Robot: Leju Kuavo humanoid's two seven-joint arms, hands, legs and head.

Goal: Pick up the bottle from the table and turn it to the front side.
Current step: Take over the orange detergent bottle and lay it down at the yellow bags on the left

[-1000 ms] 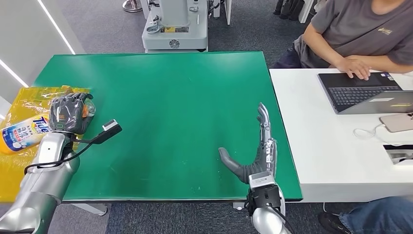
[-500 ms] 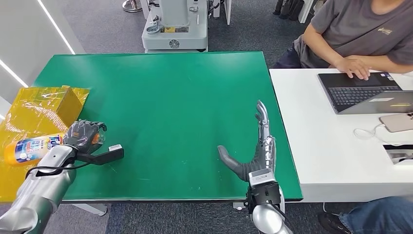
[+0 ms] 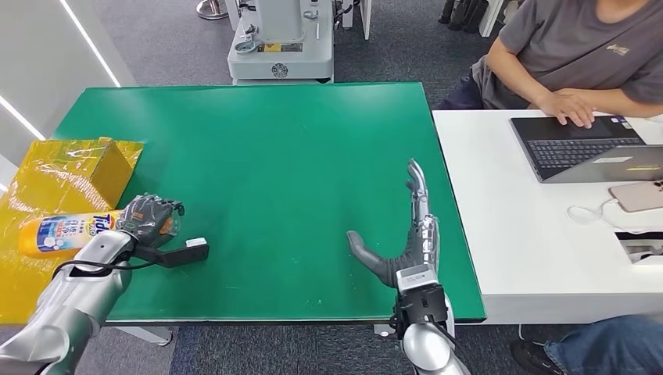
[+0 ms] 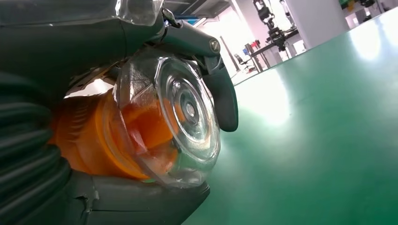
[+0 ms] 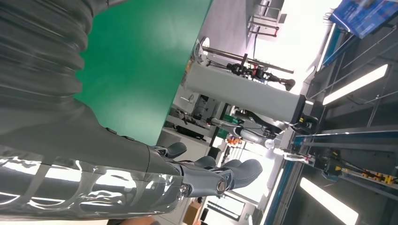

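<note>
Orange-capped bottle [image 3: 70, 233], one, in left hand [image 3: 150, 219].

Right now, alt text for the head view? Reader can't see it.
The robot's left hand grips an orange bottle by its cap end at the left edge of a green table, the bottle lying sideways over a yellow box. The right hand is open, empty, above the table.

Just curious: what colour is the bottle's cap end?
Orange, under a clear cover; the bottle shows it best in the left wrist view.
</note>
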